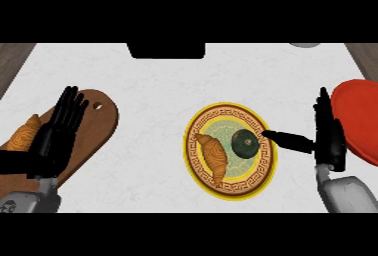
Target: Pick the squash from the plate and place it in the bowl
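A dark green round squash lies on the yellow patterned plate at mid-counter, beside a croissant. The red bowl shows at the right edge, partly cut off. My right hand stands between plate and bowl, fingers straight and pointing away, thumb stretched left with its tip just right of the squash. My left hand rests open over the wooden board at the left.
A brown wooden cutting board lies at the left with a second croissant on it, partly under my left hand. A black object sits at the counter's far edge. Wooden edges flank the white counter.
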Available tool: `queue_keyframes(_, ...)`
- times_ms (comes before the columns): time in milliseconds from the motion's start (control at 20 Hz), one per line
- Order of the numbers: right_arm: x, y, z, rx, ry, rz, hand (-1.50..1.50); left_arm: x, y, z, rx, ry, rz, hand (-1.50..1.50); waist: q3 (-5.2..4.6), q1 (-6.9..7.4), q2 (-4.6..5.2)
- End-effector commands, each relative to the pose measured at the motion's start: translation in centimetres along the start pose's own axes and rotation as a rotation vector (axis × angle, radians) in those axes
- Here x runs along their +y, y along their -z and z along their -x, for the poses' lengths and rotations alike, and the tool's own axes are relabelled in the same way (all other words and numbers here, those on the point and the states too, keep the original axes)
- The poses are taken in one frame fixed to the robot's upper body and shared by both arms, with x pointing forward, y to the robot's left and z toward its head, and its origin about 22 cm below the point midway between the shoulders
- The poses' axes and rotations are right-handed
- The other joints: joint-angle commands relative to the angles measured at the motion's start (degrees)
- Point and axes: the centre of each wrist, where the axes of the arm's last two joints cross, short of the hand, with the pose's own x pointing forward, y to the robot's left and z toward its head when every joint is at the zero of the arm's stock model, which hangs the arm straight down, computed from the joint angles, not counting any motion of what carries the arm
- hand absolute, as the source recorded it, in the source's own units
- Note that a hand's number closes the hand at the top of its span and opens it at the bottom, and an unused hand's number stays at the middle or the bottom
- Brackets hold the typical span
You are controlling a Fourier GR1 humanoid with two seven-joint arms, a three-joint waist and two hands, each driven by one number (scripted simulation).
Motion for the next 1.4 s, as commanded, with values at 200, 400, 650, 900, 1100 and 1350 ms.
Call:
queue_keyframes(200,-1.5,3.2,-3.6,-0.053,-0.359,0.198,-1.50,1.3,0.9,-2.0,0.001,-0.068,0.016,0.00,0.25,0.43,-0.49)
queue_keyframes(400,-1.7,4.6,-5.7,0.124,-0.592,0.002,-1.50,1.1,1.3,-2.4,-0.009,-0.070,0.034,0.00,0.14,0.83,-0.44)
queue_keyframes(650,0.4,4.0,-5.4,0.401,-0.828,-0.396,-1.50,0.3,1.6,-2.7,-0.020,-0.073,0.061,0.00,0.04,2.74,-0.19)
queue_keyframes(900,2.9,5.4,-12.6,0.508,-0.914,-0.619,-1.50,0.0,2.0,-2.0,-0.019,-0.079,0.048,0.00,0.19,2.14,-0.03)
queue_keyframes(1100,4.0,5.8,-15.8,0.570,-0.890,-0.653,-1.50,1.7,1.2,-3.0,0.000,-0.087,0.022,0.00,0.37,1.00,-0.43)
queue_keyframes(1350,6.9,6.0,-14.3,0.591,-0.869,-0.621,-1.50,0.9,1.3,-1.2,0.011,-0.076,0.032,0.00,0.40,0.55,-0.16)
